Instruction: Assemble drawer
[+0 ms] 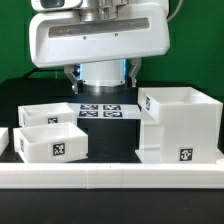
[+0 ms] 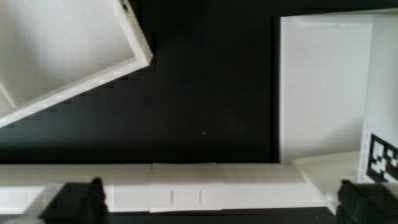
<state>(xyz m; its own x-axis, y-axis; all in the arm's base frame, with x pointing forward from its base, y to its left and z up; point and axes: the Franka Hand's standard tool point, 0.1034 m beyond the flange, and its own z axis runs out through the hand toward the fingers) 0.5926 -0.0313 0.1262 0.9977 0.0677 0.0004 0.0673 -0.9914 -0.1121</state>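
- The long white rail (image 1: 110, 176) runs along the near edge of the black table (image 1: 112, 140), in front of all the parts.
- Just behind the rail, toward the exterior view's left, sits the front tray (image 1: 52, 146), open side up, with a square tag on its near face.
- The rear tray (image 1: 45, 116) stands close behind it, partly hidden by it (whether the two touch I cannot tell).
- On the exterior view's right stands the housing (image 1: 180, 125), upright, taller than the trays, open at the top, with a tag low on its near face. It is apart from both trays, with bare table between.
- Farther back, between trays and housing, lies the marker board (image 1: 100, 110), flat on the table.
- The arm (image 1: 95, 40) hangs above the rail.
- In the wrist view the gripper (image 2: 217, 196) has its dark fingers (image 2: 80, 198) spread wide, with rail and table showing between them; a tray corner (image 2: 63, 50) and the housing (image 2: 329, 90) lie to either side.
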